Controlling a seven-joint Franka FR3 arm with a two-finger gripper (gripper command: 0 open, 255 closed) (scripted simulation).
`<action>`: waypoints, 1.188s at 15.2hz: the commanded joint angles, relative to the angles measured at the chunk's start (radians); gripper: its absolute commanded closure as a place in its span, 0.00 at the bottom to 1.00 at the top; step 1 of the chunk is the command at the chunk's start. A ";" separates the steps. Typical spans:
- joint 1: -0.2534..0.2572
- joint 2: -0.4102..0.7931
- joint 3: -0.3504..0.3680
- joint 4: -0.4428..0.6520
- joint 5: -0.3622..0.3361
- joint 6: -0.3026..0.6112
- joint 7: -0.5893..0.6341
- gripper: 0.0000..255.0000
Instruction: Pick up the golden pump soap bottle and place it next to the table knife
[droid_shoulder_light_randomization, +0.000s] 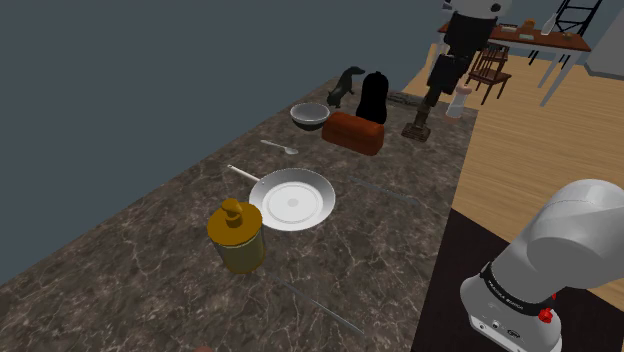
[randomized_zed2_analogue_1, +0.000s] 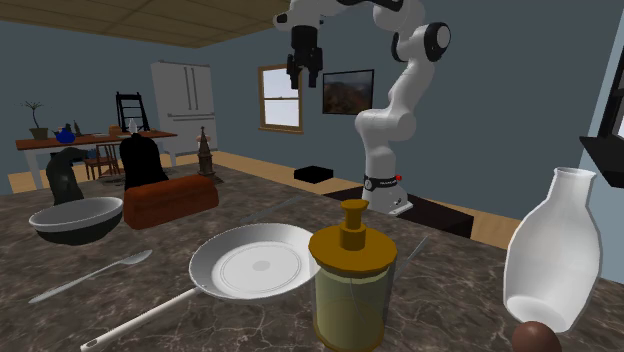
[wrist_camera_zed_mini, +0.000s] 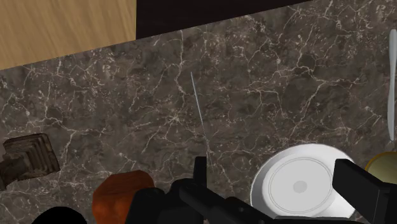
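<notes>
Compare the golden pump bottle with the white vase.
The pump bottle is golden; the vase is white. The pump bottle is a straight cylinder capped by a pump; the vase bulges, narrowing to an open neck. Both stand upright on the marbled counter.

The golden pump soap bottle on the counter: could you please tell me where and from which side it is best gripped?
Probably from straight above, closing on the narrow pump neck. The soap bottle stands upright, its body looks broad for the open gripper, and the white frying pan lies close beside it, so a sideways approach seems crowded.
</notes>
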 joint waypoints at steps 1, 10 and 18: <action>0.000 0.000 0.000 0.000 0.000 0.000 0.000 0.00; 0.061 0.110 0.180 -0.023 0.094 0.145 0.198 0.00; 0.097 0.286 0.338 0.040 0.128 0.273 0.376 0.00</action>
